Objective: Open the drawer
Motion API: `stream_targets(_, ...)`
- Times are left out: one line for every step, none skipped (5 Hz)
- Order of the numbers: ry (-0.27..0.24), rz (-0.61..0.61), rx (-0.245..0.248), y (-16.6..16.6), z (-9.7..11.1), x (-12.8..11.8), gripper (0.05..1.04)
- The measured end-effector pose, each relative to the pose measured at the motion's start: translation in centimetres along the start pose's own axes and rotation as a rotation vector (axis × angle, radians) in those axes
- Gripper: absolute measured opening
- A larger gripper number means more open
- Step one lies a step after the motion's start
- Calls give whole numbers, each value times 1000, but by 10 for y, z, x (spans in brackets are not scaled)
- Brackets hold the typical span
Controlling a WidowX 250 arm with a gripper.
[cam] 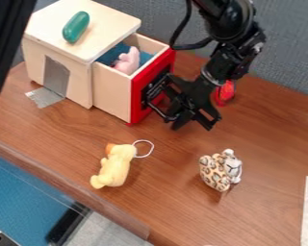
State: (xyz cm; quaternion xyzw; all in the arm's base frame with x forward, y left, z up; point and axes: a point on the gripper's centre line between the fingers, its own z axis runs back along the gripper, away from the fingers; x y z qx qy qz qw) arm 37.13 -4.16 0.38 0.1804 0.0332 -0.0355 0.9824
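Note:
The drawer [113,91] stands pulled out of the wooden box [58,60], with its inside showing between the box and its red front [138,98]. A black handle [158,108] sticks out from that front. My gripper [194,126] hangs low over the table just right of the handle, its two fingers spread apart and pointing down. In this view its left side overlaps the handle's outer end; whether they touch I cannot tell. Inside the drawer lie a pink toy [127,61] and blue cloth [111,54].
On the box's top rests a green capsule-shaped object [75,27]. A yellow duck toy [115,166] with a white loop and a spotted plush toy [219,170] are nearer the front. A red object [226,92] sits behind my gripper. The table edge [73,188] runs along the lower left.

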Motion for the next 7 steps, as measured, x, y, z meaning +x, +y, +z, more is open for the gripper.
stream_targets(-2,-6,2,-2,4,2,184)
stream_targets(-36,-41,-12,-16,20,8,422)
stream_targets(-32,-44,-16,-22,20,6,733)
stream_targets(-45,-41,-38,-21,26,1,984)
stream_targets(-89,-14,-106,-16,49,-2,1003)
stream_targets(-124,43,-175,0,72,-4,1001)
stream_targets(-145,58,-199,7,85,-8,1001)
